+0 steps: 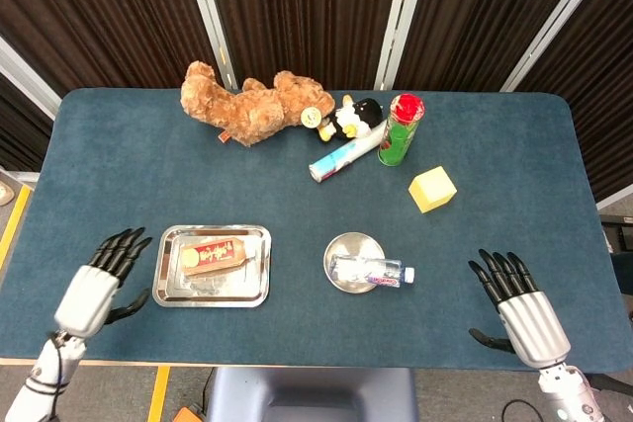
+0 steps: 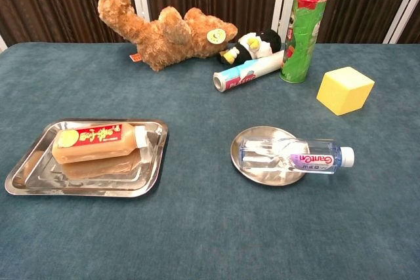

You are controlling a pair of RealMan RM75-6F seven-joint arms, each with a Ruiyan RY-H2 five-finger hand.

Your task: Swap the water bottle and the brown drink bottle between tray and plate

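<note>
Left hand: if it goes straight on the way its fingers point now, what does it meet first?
Probably nothing nearby: the left hand points up and slightly right, passing left of the shiny rectangular metal tray over bare blue tabletop. Height is unclear.

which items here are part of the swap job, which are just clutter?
Job:
brown drink bottle, lying in the tray
water bottle, lying on the plate

Clutter:
teddy bear
penguin toy
rolled tube
green can
yellow block
</note>
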